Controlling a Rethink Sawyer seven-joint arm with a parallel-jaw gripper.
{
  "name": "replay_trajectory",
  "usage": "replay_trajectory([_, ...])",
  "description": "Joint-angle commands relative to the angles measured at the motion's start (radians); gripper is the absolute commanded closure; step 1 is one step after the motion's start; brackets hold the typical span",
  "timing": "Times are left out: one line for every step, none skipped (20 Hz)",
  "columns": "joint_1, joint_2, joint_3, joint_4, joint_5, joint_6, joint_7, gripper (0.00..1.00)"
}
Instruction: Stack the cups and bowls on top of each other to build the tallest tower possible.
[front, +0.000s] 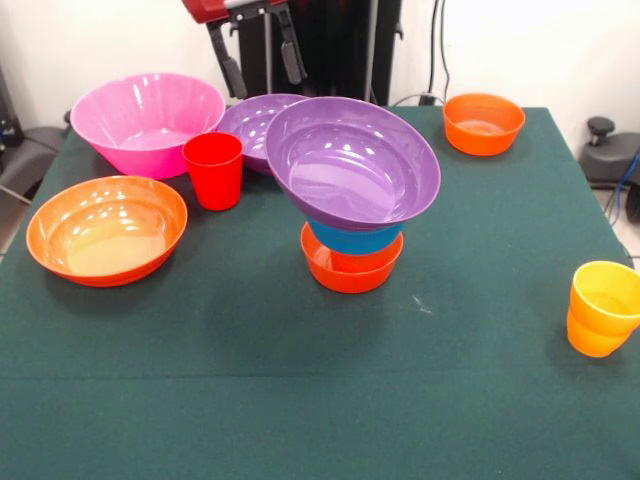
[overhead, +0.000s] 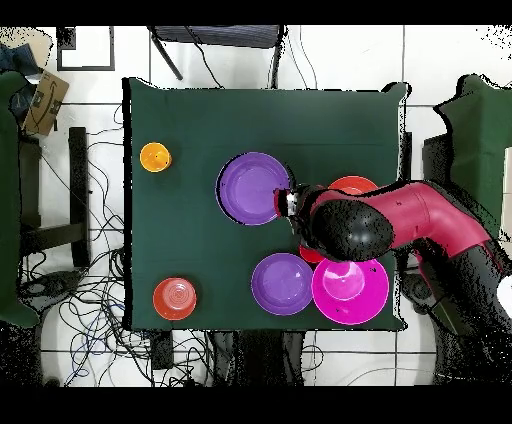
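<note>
One open pincer (front: 260, 68) above purple bowls (front: 255, 125).

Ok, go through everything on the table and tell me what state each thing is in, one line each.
tower: standing, top purple bowl tilted.
second purple bowl: upright, empty, beside pink bowl.
large pink bowl: upright, empty.
large orange bowl: upright, empty.
small orange bowl: upright, empty, alone.
red cup: upright, unstacked.
yellow-orange cup: upright, alone.
tool: open, raised, holding nothing.
</note>
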Motion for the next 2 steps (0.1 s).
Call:
replay_trajectory([0.037,-0.019,-0.069,-0.025,-0.051,-0.018,-0.109,0.0])
replay_trajectory([0.037,-0.017,-0.072,-0.024,-0.054,-0.017,-0.111,0.0])
